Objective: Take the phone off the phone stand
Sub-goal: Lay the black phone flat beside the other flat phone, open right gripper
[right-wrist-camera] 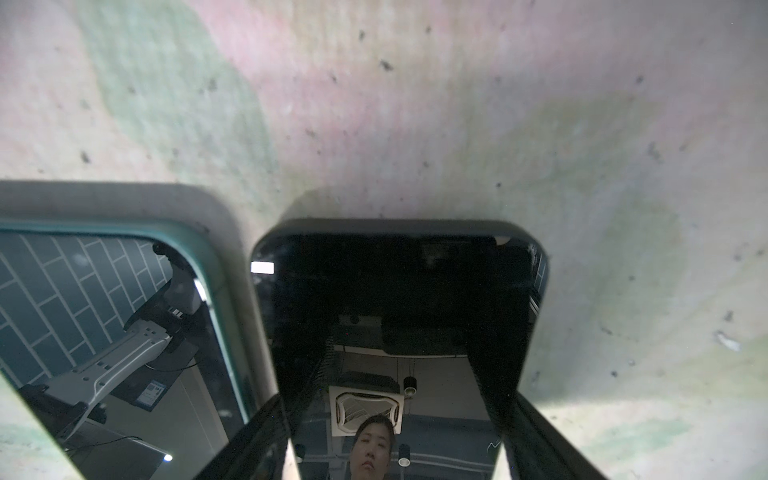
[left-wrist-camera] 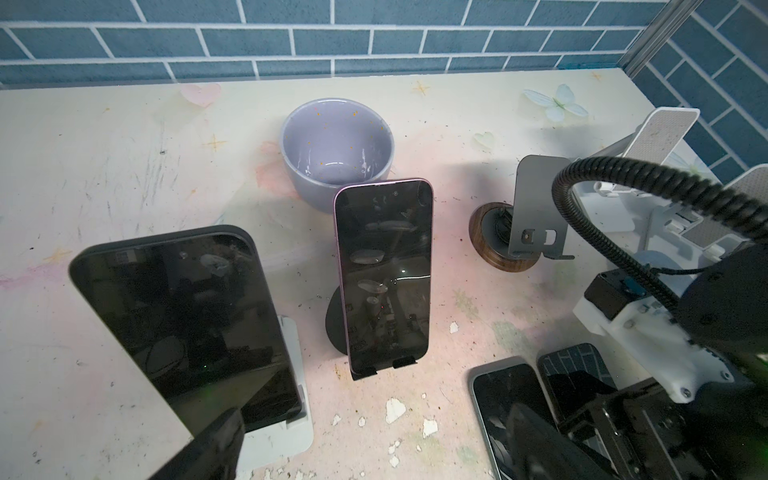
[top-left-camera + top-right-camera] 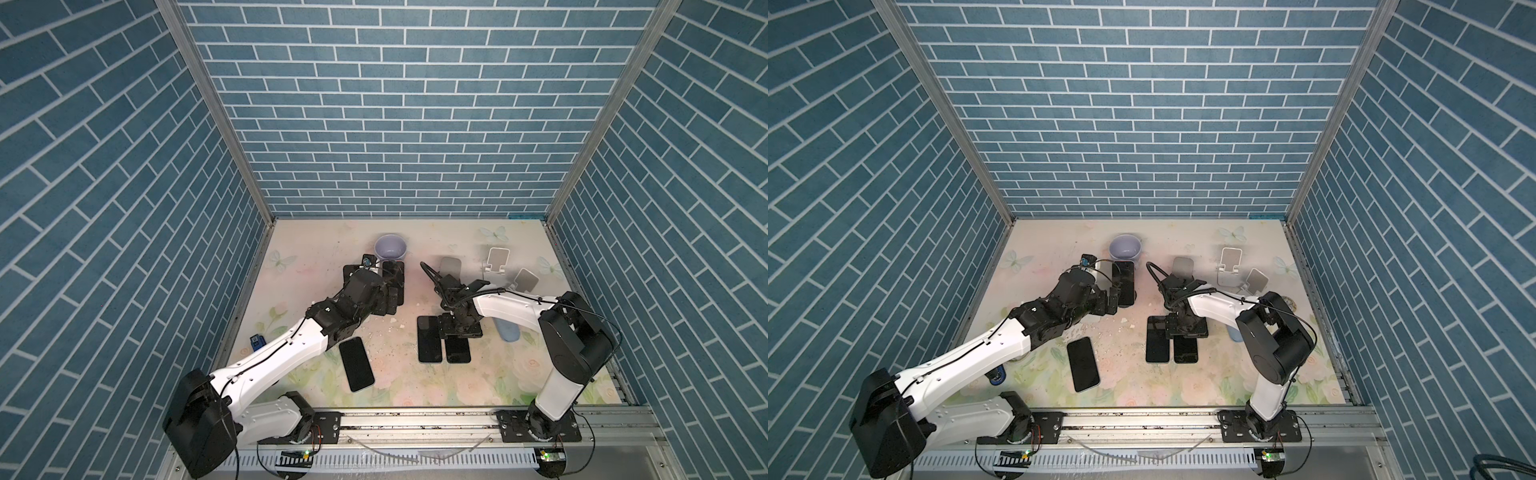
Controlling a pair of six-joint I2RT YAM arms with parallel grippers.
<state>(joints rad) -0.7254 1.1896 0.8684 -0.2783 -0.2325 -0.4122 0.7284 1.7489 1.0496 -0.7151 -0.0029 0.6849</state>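
The lilac-rimmed glass-fronted phone (image 2: 384, 270) leaned on the round-based black stand (image 2: 334, 320), not yet lifted off, with the left hand (image 2: 374, 432) spread wide before it.
The stand's front lip caught the phone's bottom edge and kept it from sliding. Just beside it, the black-cased phone (image 2: 183, 320) leaned likewise on the white plastic stand (image 2: 286, 424). The left hand's wide spread was probably meant to span 1 phone's width before drawing it up over the lip. Nearby on the floral worktop (image 2: 124, 145), the glossy black phone (image 1: 395, 311) lay flat beside the teal-rimmed phone (image 1: 104, 311), seemingly parked clear of the stands. The right hand (image 1: 395, 411) straddled its 2 long edges; whether it gripped or stood clear could not be told. The lilac ceramic cup (image 2: 307, 183) stood just behind the black stand.
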